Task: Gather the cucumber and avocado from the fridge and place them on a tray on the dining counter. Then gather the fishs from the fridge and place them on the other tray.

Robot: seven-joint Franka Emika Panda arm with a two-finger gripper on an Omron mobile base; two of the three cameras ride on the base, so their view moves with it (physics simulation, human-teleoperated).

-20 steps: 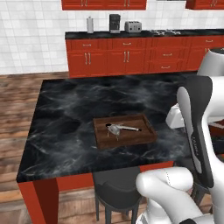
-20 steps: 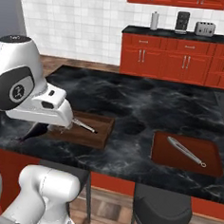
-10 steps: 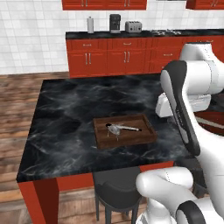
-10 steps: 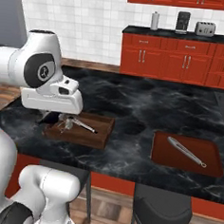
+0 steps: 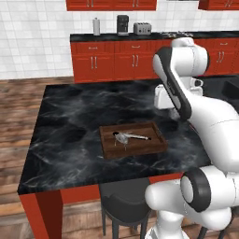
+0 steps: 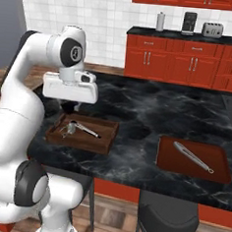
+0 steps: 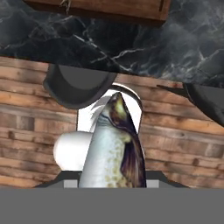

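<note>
My gripper [image 7: 112, 177] is shut on a fish [image 7: 114, 148], a silvery-brown one whose head points up the hand view. In the right base view the gripper [image 6: 71, 104] hangs high up on the robot's side of a brown wooden tray [image 6: 84, 142] on the black marble dining counter [image 6: 153, 111]. That tray [image 5: 158, 145] holds a small grey thing with a long handle [image 5: 128, 137]. The other tray [image 6: 188, 165], to its right, holds a slender grey thing [image 6: 193, 156]. The cucumber and avocado are out of view.
Black stools [image 6: 166, 223] stand under the counter's near edge, one right below the tray [image 5: 123, 205]. Red cabinets [image 5: 121, 60] with a toaster and a coffee machine line the far wall. Wooden floor lies left of the counter.
The arm has swung up and forward towards the counter. The hand has risen higher on the robot's side of the first tray, still shut on the fish.
</note>
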